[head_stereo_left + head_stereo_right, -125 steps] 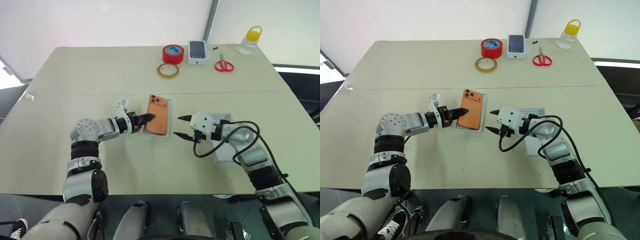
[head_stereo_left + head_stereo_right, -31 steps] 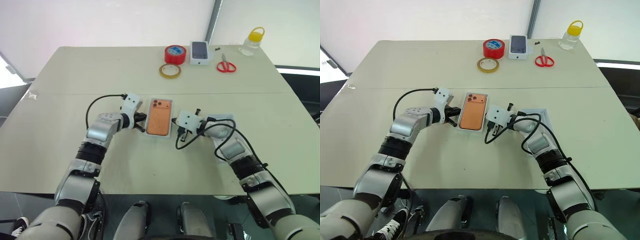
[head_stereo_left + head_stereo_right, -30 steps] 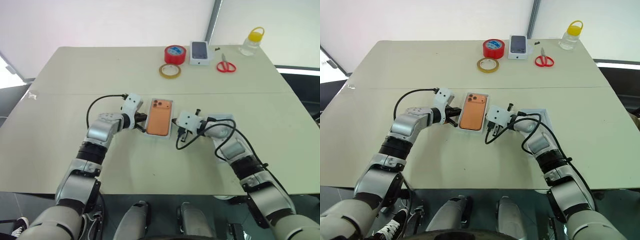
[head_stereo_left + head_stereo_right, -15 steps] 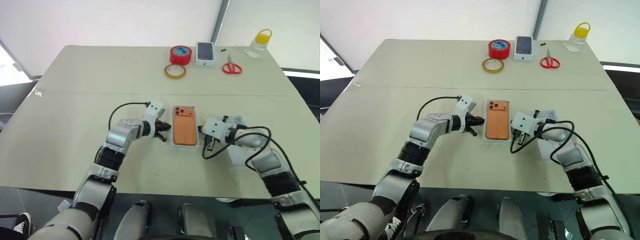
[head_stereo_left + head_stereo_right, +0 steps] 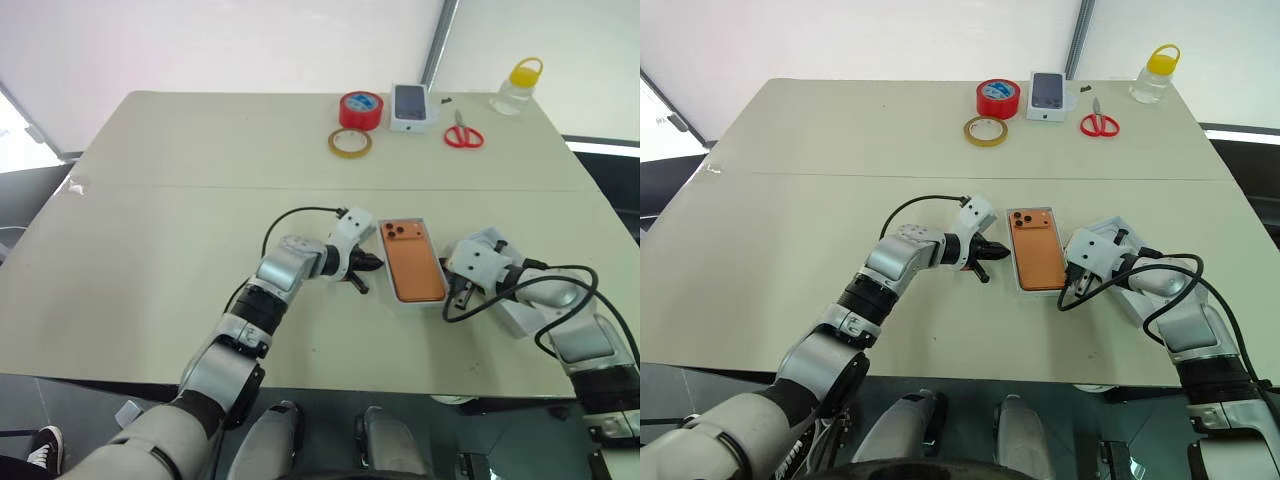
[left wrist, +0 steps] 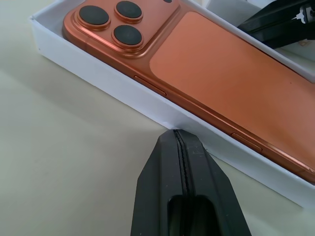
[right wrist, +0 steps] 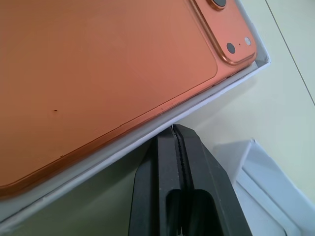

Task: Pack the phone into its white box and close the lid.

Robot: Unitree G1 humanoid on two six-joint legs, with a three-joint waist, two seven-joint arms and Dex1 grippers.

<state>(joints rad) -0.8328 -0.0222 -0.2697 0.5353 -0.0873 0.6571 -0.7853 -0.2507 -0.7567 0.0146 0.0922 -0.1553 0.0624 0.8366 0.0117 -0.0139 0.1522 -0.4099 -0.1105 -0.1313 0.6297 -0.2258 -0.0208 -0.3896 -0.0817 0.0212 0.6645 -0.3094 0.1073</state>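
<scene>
Now lying camera side up inside white box [image 5: 1025,285], phone [image 5: 1034,249], near the middle of table, lens cluster at the far end. Pressed against the tray's long left wall, at 9 o'clock of the phone: left gripper [image 5: 983,258], fingers clenched together, holding nothing. Pressed against the opposite long wall, at 3 o'clock: right gripper [image 7: 173,132], likewise clamped shut and empty. Just beyond the right wrist, at 3 o'clock, lid [image 5: 1137,305], partly covered by the arm. Wide bare tabletop from 9 to 12 o'clock; red tape [image 5: 997,98], tape ring [image 5: 985,130], scissors [image 5: 1099,122], small box [image 5: 1047,95], bottle [image 5: 1147,74] along the far edge.
</scene>
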